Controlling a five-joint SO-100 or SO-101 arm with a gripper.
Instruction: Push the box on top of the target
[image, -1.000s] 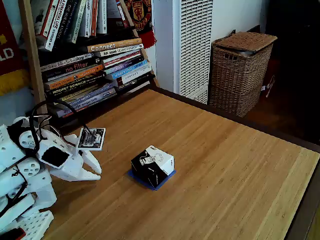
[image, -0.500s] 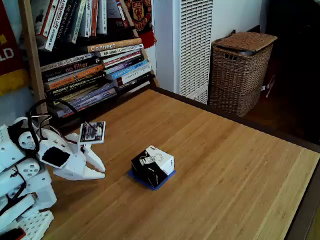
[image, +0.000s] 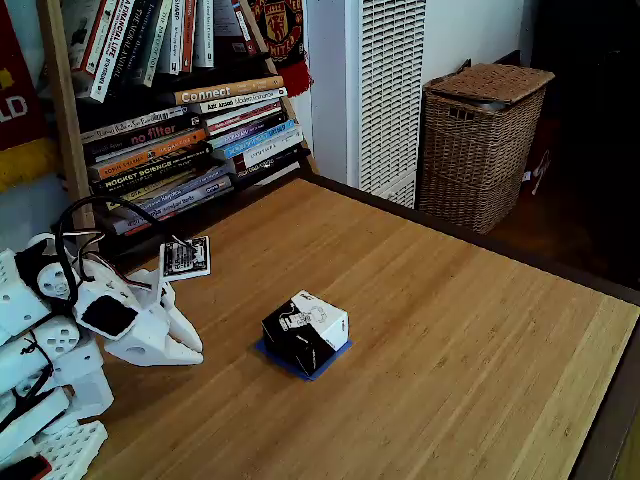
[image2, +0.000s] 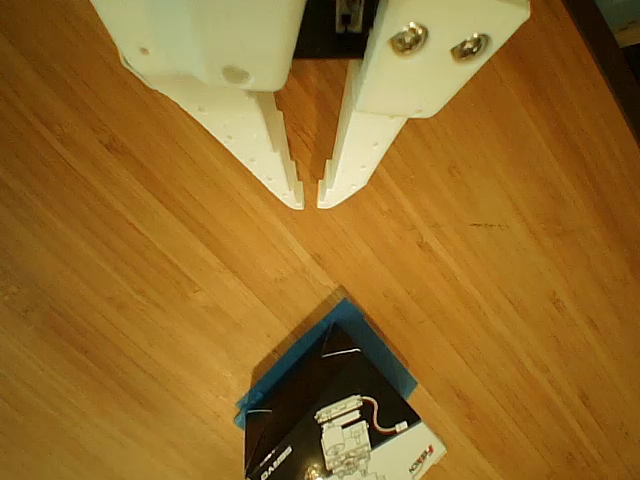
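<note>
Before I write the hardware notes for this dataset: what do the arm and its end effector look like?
The arm is white plastic with black servo blocks set into its joints and black cables looping above it. A flat black-and-white printed tag stands on the end effector. The other view shows two white tapering fingers dotted with small holes, and two metal screws in the housing.

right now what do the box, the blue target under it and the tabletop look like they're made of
The box looks like thin cardboard: matte black sides, a white printed top, sharp folded edges. The target looks like flat blue tape, judging by its thin even strip lying flush on the surface. The table looks like bamboo or wood planks with a smooth, slightly glossy finish, shown by narrow grain strips and a soft sheen.
</note>
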